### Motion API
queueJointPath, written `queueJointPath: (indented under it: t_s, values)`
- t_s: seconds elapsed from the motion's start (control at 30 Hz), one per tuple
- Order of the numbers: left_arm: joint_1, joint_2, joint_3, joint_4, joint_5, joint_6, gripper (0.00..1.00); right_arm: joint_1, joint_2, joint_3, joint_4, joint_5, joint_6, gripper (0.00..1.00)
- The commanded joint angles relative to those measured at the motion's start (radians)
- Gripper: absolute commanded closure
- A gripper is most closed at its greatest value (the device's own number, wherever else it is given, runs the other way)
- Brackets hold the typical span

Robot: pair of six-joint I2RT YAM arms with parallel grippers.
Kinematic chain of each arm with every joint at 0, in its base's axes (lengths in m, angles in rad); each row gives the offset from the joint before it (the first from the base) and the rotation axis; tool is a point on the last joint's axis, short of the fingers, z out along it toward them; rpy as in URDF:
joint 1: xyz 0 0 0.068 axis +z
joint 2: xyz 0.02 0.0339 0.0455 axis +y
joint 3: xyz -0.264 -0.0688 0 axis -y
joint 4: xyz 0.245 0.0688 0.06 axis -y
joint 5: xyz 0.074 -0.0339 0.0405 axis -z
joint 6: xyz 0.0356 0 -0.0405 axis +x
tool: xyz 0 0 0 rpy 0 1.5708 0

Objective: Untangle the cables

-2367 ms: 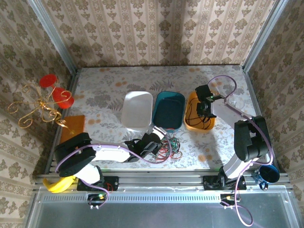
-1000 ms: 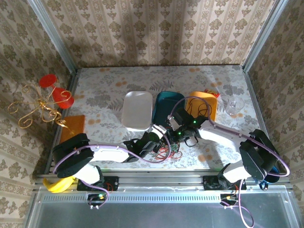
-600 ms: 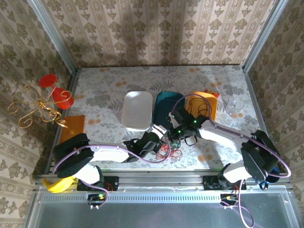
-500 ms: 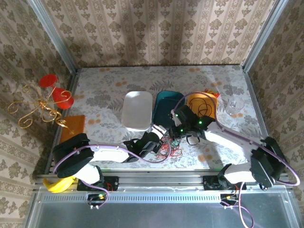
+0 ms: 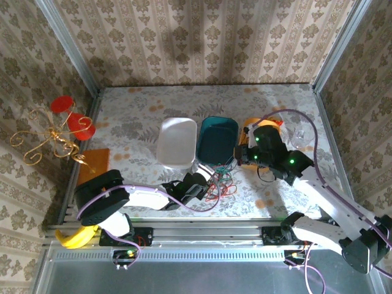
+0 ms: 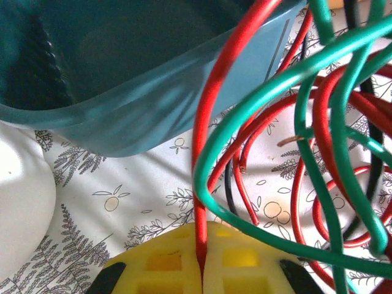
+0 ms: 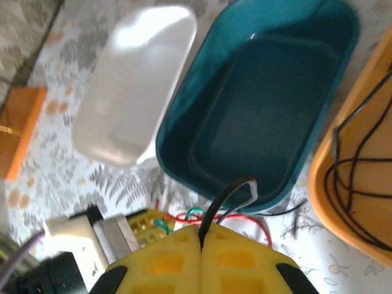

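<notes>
Near the middle of the worktop point(image 5: 135, 116), one tangle of red, green and black cables point(image 5: 220, 184) lies just before three bins in a row: white bin point(image 5: 177, 142), teal bin point(image 5: 215, 144), orange bin point(image 5: 250, 125). Up close, the left fingers point(image 6: 159, 264) are clamped on one red cable point(image 6: 205, 184). The right fingers point(image 7: 159, 264) pinch a black cable point(image 7: 223, 199) above the teal bin's near rim. That wrist view reveals black loops point(image 7: 355, 165) inside the orange bin.
</notes>
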Motion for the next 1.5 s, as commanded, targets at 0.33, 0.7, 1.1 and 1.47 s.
queueJointPath:
  t_s: [0.33,0.7,1.1,1.47]
  values:
    - [0.009,0.009,-0.025,-0.008,0.014,-0.021,1.0,-0.302,-0.165,0.187,-0.067,0.053,0.014,0.94]
    - [0.008,0.004,-0.036,-0.027,0.011,-0.032,1.0,-0.429,-0.138,0.376,-0.006,-0.09,-0.022,0.93]
    - [0.009,0.006,-0.031,-0.033,0.012,-0.029,1.0,-0.465,-0.059,0.541,0.053,-0.214,-0.032,0.93]
    - [0.006,0.0,-0.03,-0.037,0.011,-0.026,1.0,-0.49,0.038,0.531,0.062,-0.22,-0.082,0.92]
